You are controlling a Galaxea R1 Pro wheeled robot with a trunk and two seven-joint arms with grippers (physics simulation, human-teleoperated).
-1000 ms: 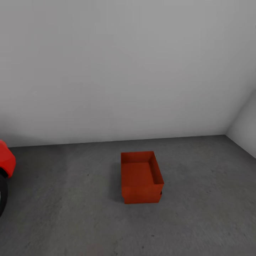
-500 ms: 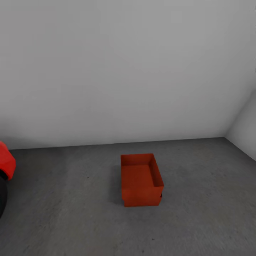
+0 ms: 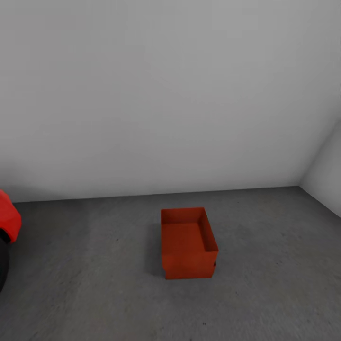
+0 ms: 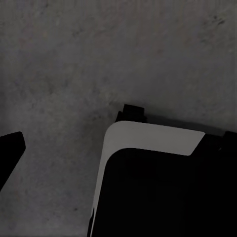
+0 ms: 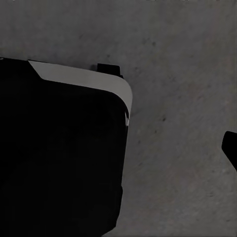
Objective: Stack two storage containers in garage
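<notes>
- the two storage containers (image 3: 188, 244) stand on the floor (image 3: 94, 284) of the garage, one set on top of the other, orange-red and open at the top.
- the stack sits about mid-way across the head view, well out from the white wall (image 3: 156, 94) behind it.
- the upper bin lies a little askew on the lower one: a dark sliver of gap shows at the stack's near right corner.
- the inside of the upper bin looks bare as far as i can see.
- a red car (image 3: 8, 222) pokes in at the left edge of the head view, with its dark tyre (image 3: 3, 263) below it, well apart from the bins.
- a second white wall (image 3: 327, 180) closes the room on the right.
- both wrist views look down on speckled grey concrete with a black and white piece of the robot's own body (image 4: 153, 182) over it.
- a dark tip (image 4: 10, 153) shows at the edge of the left wrist view, another (image 5: 231, 148) in the right wrist view; i cannot tell whether either pincer is open or closed.
</notes>
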